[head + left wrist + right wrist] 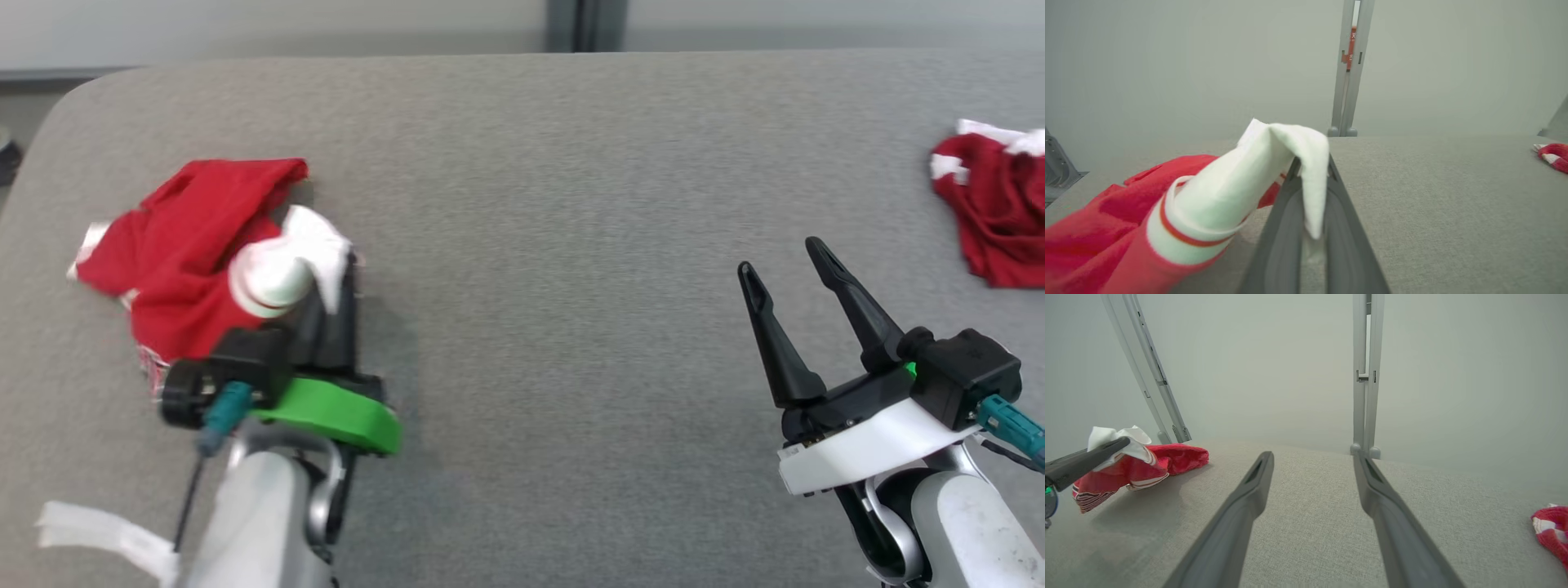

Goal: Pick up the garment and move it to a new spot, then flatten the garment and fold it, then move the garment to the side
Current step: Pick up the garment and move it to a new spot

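Left pincer (347,273) is clamped shut on the white sleeve part (1274,171) of the red-and-white cloth garment (184,233). The white cloth folds over both fingertips and a flap hangs down between the fingers. In the left wrist view the cuff (1188,232), white with a thin red stripe, sits just left of the fingers.

I see the pinched white end held up off the grey fabric-covered desk (555,204). The red bulk trails down to the desk on the pincer's left and slightly ahead of it, crumpled, not flat. In the right wrist view a striped edge of it hangs low under the left finger. I can't tell whether that edge touches the desk.

Right pincer (782,260) has its jaws spread wide with nothing between them. It hovers over bare desk, fingers pointing forward, well apart from the left pincer and the garment.

A second crumpled red-and-white cloth (1000,212) lies on the desk ahead of the right pincer and off to its right, not touching it.

A grey metal upright post (1365,375) stands at the desk's far edge, straight ahead of the right pincer.
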You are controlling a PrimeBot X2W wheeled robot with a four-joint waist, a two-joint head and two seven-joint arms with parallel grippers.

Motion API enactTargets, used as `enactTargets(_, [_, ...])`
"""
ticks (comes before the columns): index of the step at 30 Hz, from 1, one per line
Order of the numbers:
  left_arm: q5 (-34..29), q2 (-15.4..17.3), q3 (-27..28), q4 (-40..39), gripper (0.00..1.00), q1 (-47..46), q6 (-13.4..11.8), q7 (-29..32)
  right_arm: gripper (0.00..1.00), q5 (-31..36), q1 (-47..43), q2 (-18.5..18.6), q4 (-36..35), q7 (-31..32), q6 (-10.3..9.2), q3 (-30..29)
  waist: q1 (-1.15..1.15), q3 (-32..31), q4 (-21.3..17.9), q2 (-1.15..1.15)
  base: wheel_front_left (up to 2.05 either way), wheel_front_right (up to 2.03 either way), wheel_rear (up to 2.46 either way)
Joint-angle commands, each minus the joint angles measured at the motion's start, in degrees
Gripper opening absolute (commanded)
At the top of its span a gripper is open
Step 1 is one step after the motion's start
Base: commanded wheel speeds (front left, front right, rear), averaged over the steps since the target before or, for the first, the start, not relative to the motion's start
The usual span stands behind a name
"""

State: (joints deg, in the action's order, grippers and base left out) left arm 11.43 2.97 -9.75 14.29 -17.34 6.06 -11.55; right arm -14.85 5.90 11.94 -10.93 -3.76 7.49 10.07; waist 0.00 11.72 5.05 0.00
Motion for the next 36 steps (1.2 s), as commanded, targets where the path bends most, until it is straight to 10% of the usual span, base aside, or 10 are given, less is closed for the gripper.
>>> enactTargets(1, [1.2, 0.0, -2.5, -0.4, 0.0, -0.3, 0.3, 0.4, 1.0, -0.3, -0.9, -0.2, 0.3, -0.6, 0.0, -0.4, 0.0, -0.8, -7.5, 0.0, 0.0, 0.0, 0.0])
enactTargets(14, [10.1, 0.2, -31.2, 0.6, 0.0, -11.9, -1.5, 2.1, 1.0, -1.4, -1.7, -4.2, 3.4, -4.4, 0.0, -3.4, 0.0, 7.7, -23.5, 0.0, 0.0, 0.0, 0.0])
enactTargets(15, [10.3, 0.2, -32.0, 1.1, 0.32, -12.5, -1.9, 1.9, 1.0, -1.4, -1.6, -4.5, 3.5, -4.6, 0.0, -3.5, 0.0, 8.2, -23.9, 0.0, 0.0, 0.0, 0.0])
enactTargets(16, [10.7, 0.2, -32.9, 2.2, 1.0, -13.3, -2.6, 1.7, 1.0, -1.5, -1.4, -4.8, 3.8, -5.0, 0.0, -3.5, 0.0, 8.8, -24.2, 0.0, 0.0, 0.0, 0.0])
enactTargets(27, [10.3, 0.7, -35.0, 3.4, 1.0, -14.4, -5.4, -2.2, 1.0, -0.6, -0.1, -4.1, 5.3, -6.0, 0.0, -4.3, 0.0, 6.9, -18.0, 0.0, 0.0, 0.0, 0.0])
enactTargets(36, [12.6, 7.1, -24.1, -4.1, 1.0, -6.3, -13.4, -3.6, 1.0, -0.1, -2.4, -3.0, 3.9, -3.8, 0.0, -5.5, 0.0, 1.1, -10.1, 0.0, 0.0, 0.0, 0.0])
